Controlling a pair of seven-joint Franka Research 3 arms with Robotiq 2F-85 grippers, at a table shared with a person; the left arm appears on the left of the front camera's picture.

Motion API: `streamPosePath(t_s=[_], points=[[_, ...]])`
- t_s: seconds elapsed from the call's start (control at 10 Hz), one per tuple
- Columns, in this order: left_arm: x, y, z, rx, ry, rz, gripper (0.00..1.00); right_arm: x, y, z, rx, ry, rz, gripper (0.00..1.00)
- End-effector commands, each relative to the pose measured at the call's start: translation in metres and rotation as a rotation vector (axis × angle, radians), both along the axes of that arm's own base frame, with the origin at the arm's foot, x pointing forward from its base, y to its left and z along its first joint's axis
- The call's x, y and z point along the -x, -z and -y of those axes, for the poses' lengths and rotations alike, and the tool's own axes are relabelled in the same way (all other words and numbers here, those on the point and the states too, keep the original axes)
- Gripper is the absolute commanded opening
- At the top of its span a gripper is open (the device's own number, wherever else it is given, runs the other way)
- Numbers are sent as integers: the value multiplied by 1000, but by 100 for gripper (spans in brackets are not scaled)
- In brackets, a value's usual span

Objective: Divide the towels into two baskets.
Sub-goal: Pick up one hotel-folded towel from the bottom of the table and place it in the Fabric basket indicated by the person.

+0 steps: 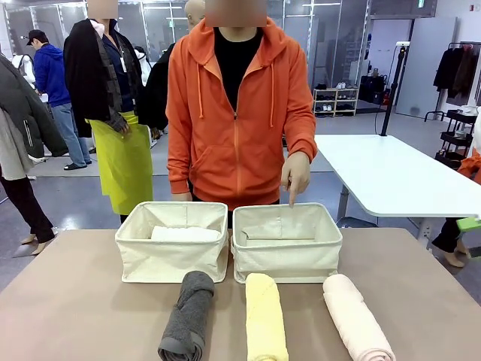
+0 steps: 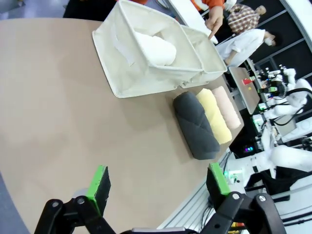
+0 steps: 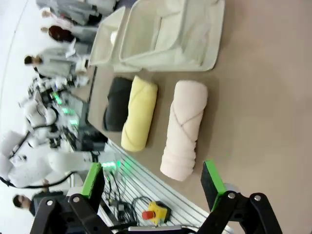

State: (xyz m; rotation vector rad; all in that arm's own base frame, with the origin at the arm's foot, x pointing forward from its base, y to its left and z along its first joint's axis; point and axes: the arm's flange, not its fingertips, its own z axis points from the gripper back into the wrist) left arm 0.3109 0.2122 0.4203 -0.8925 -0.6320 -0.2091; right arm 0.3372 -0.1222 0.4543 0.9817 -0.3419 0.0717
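Note:
Two cream canvas baskets stand side by side across the table: the left basket (image 1: 171, 259) holds a white rolled towel (image 1: 184, 234), the right basket (image 1: 289, 259) holds nothing I can see. In front of them lie a dark grey towel (image 1: 187, 316), a pale yellow towel (image 1: 265, 317) and a pale pink towel (image 1: 356, 319). The person in an orange hoodie points a finger (image 1: 292, 197) down at the right basket's far rim. My left gripper (image 2: 158, 186) hangs open above bare table, well short of the grey towel (image 2: 196, 124). My right gripper (image 3: 153, 179) is open, still well away from the pink towel (image 3: 184, 127).
The brown table (image 1: 68, 301) has free room left of the baskets and along its right side. Beyond the person stands a white table (image 1: 391, 177). Other people stand in the background at the left. The table's near edge and cabling show in the right wrist view.

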Motion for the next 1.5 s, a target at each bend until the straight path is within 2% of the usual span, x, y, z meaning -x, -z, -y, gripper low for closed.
streamPosePath(t_s=[0.0, 0.3, 0.6, 1.1, 1.4], points=[[4, -2, 0, -5, 1, -13, 100, -12, -3, -37, 114, -67, -80, 100], [4, -2, 0, -5, 1, -13, 100, -29, 14, -111, 299, -133, -136, 100], [4, -2, 0, -5, 1, -13, 100, -35, 45, -161, 473, -74, -176, 100], [4, -2, 0, -5, 1, -13, 100, -41, 83, -201, 613, 11, -158, 100], [4, -2, 0, -5, 1, -13, 100, -42, 105, -218, 656, 7, -164, 100]])
